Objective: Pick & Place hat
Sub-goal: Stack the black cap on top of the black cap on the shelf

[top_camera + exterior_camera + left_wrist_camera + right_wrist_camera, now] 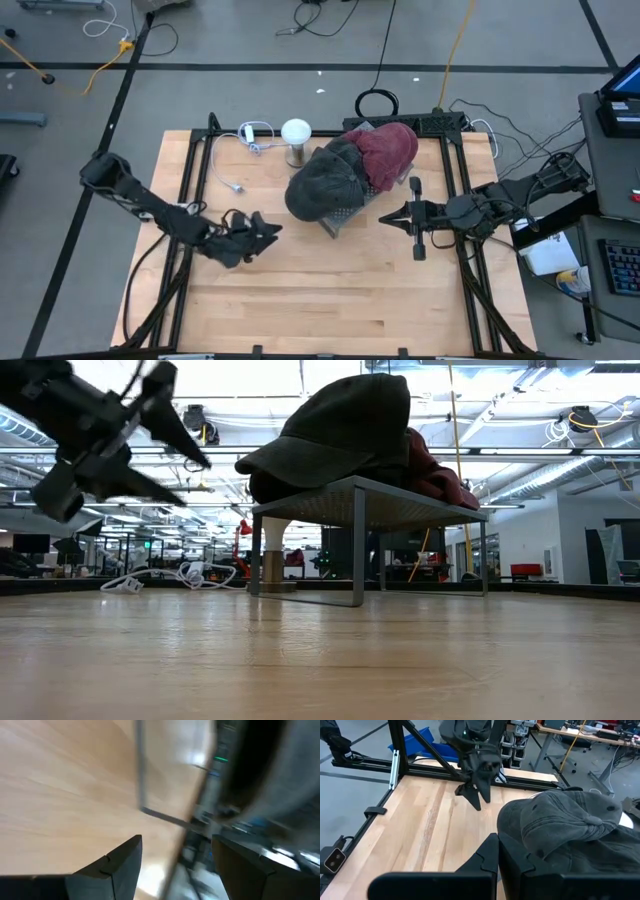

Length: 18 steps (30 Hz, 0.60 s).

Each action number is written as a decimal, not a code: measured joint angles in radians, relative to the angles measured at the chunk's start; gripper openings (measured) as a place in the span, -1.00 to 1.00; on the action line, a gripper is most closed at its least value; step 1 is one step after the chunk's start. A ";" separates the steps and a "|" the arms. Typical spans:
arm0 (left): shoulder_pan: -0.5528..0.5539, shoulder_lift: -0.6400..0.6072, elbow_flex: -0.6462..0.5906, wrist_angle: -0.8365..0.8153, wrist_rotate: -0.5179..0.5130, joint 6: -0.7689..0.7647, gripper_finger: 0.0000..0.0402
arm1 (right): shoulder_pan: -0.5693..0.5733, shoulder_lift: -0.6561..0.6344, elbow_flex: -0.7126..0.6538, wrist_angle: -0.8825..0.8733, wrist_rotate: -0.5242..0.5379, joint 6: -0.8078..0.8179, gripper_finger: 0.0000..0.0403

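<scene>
Jaws parted on left gripper, near dark hat; right gripper closed beside rack.

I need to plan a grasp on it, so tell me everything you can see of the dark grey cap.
The dark grey cap looks like faded, washed cloth, with stitched panels and a curved brim that overhangs the rack's edge. It sits crown-up on the small metal mesh rack, raised off the wooden table. A red cloth hat lies pressed against its far side on the same rack. Neither hand touches it: the left hand hovers open nearby, and the right hand waits shut beside the rack.
</scene>
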 joint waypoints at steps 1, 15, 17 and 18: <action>0.019 0.000 0.032 -0.099 0.037 -0.028 0.20 | 0.000 0.000 0.000 0.000 0.000 -0.006 -1.00; 0.281 0.058 0.379 -0.709 0.268 0.070 0.20 | -0.001 0.000 0.000 0.030 0.005 -0.040 -1.00; 0.293 0.075 0.382 -0.653 0.265 0.075 0.20 | -0.001 0.000 0.000 0.032 0.006 -0.044 -1.00; 0.296 0.082 0.382 -0.642 0.262 0.075 0.20 | -0.001 0.000 0.000 0.032 0.006 -0.044 -1.00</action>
